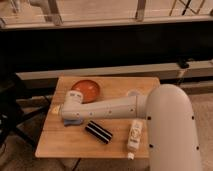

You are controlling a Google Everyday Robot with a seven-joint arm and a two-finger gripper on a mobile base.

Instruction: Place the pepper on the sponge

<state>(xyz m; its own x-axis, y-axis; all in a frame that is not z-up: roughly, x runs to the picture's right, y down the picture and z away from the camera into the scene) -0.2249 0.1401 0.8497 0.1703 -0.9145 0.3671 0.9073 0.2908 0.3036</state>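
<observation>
My gripper (55, 110) is at the left side of the wooden table (65, 145), at the end of the white arm that reaches across from the right. The gripper's blue-grey part lies just under the arm's wrist, partly covered by it. The gripper end sits just to the right of a pale yellow thing. The pepper is not clear to see; the gripper is open and does not hold it.
An orange-red bowl (86, 90) stands behind the wrist. A black block with white stripes (98, 132) lies in front of the arm. A white bottle (134, 136) lies near the front right edge. A dark wall and railing run behind the table.
</observation>
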